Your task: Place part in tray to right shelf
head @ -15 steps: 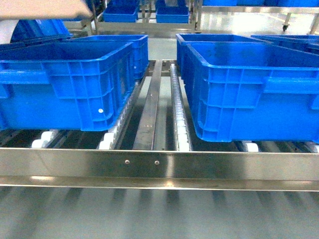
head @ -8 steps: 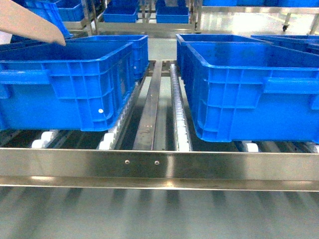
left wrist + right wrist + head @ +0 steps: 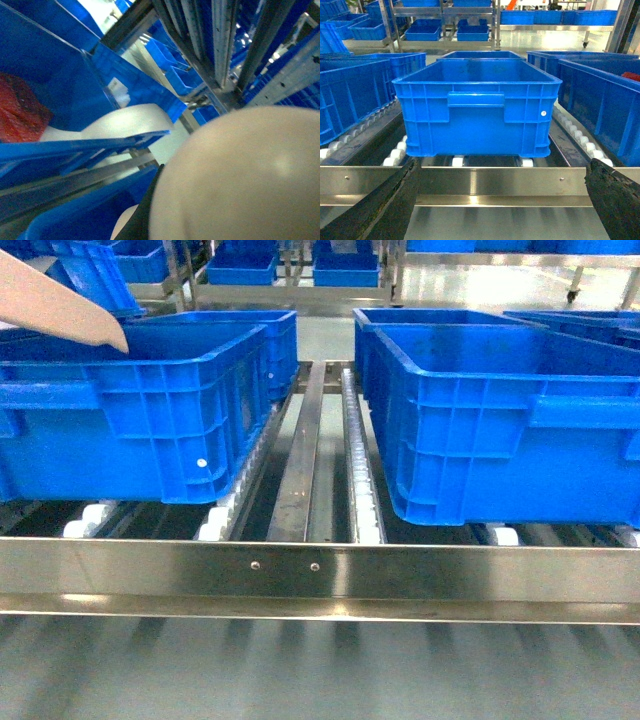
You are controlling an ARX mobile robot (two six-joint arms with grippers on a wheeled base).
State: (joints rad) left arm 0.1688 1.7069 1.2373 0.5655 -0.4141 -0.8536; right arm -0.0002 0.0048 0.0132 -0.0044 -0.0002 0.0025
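Trouble most likely on the left. Tray point(image 3: 55, 305) up at the top left of the head view, beige lip tilted down over the near rim of the left crate point(image 3: 130, 410), apparently not touching it. Could clip that rim on any further drop and tip or twist. Part nowhere to be seen in any view; possibly lying in the tray, hidden by its underside, so no way of confirming. If aboard, liable to slide off the sloping lip into the left crate instead of reaching the right shelf point(image 3: 320, 575). Left wrist view mostly filled by a pale beige curve, presumably the tray held close; left claw hidden behind it, so cannot tell whether spread or clamped. Any loose hold on the tray: another way to lose the load. Right gripper point(image 3: 500, 212) spread wide and holding nothing, dark fingers point(image 3: 385, 205) at both lower corners of its view, facing the front rail and a blue crate point(image 3: 477, 107) on the rollers point(image 3: 457, 161). Little bare rack showing between crates, so some risk of setting down on a crate wall rather than on rollers
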